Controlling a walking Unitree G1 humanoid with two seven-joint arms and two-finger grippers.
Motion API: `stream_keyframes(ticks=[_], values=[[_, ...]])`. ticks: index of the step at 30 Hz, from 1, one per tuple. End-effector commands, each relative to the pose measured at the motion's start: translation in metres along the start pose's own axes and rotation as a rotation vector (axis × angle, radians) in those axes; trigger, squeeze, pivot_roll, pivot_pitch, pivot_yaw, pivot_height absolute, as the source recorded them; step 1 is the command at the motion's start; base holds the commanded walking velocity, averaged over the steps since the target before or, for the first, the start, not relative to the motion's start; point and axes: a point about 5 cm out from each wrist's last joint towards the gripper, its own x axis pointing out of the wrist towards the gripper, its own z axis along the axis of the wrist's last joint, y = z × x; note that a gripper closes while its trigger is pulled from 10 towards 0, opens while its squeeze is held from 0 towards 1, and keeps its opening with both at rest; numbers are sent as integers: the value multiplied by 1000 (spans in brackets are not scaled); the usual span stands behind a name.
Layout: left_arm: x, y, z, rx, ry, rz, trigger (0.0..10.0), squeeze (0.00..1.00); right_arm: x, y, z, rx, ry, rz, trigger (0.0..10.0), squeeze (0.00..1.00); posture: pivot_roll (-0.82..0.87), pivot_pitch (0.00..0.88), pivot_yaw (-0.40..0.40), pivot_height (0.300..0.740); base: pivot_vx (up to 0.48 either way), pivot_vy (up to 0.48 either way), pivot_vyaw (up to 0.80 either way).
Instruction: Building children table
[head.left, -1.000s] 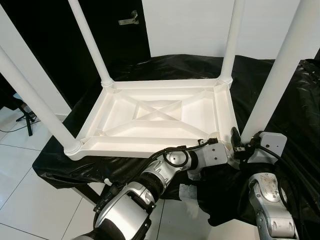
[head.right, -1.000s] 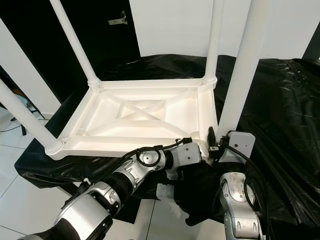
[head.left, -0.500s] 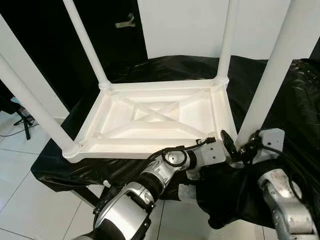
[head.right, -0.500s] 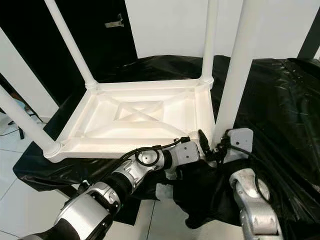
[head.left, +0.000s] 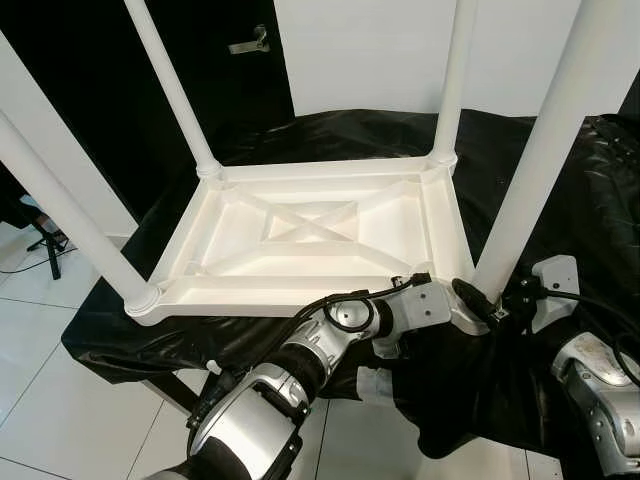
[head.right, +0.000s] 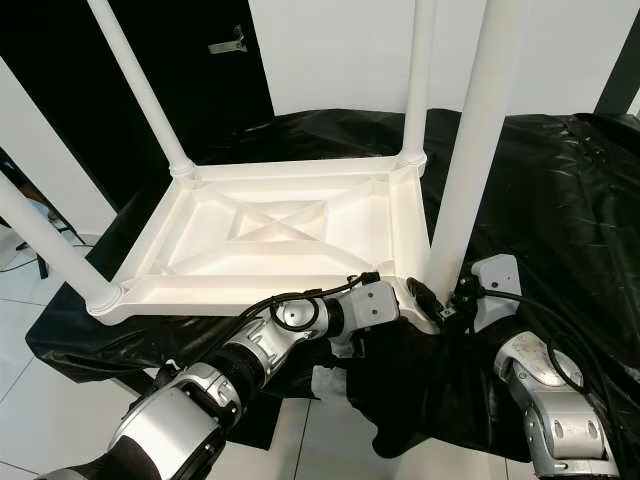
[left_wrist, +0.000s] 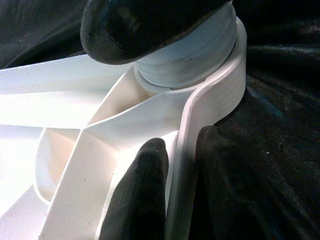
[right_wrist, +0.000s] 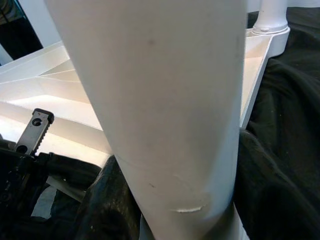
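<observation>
The table (head.left: 320, 235) lay upside down on a black cloth (head.left: 400, 135), its smooth white plastic underside facing me, ribbed with a raised X (head.left: 318, 222) at the middle and a lip running round the rim. Four round white legs stood up from the corners: far left (head.left: 170, 80), far right (head.left: 455, 70), near left (head.left: 65, 195), near right (head.left: 545, 150).

My left gripper (left_wrist: 180, 170) sat at the near right corner, clamped on the rim: one black finger (left_wrist: 142, 195) lay inside the tray against a rib, the other outside the lip on the cloth. The wrist view showed the leg's stepped, ringed collar (left_wrist: 192, 55) seated in the curved corner socket.

My right gripper (head.left: 478, 300) reached in at the base of that same near right leg, one black finger lying against the collar. The leg's matte white tube (right_wrist: 160, 100) stood close before the wrist camera with a small scuff low down; I couldn't tell whether those fingers were closed on it.

The cloth was crinkled and glossy, hanging off the near edge towards the pale tiled floor (head.left: 50, 390). The tray's left side and far edge stood free of my arms.
</observation>
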Motion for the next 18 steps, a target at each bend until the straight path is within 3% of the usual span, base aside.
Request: stream_keyframes(ticks=[1, 7, 8, 9, 12, 18], values=[[3, -34, -39, -105, 194, 2, 10000, 0, 1, 0, 2, 14, -14, 31, 0, 0, 3, 0, 98, 740, 0, 0, 0], [3, -33, -39, -100, 193, 0, 10000, 0, 1, 8, -2, 36, -21, -21, 0, 0, 1, 0, 101, 740, 0, 0, 0], [3, -33, -39, -98, 193, -1, 10000, 0, 0, 5, -2, 11, -62, -181, 0, 0, 5, 0, 99, 740, 0, 0, 0], [3, -33, -39, -98, 193, -1, 10000, 0, 0, 5, -2, 11, -62, -181, 0, 0, 5, 0, 99, 740, 0, 0, 0], [3, -32, -39, -99, 193, 3, 10000, 0, -12, 11, -4, 1, -121, -452, 0, 0, 12, 0, 97, 740, 0, 0, 0], [2, -32, -40, -101, 196, 3, 10000, 0, -21, 21, -7, 35, -122, -582, 0, 0, 8, 0, 101, 740, 0, 0, 0]])
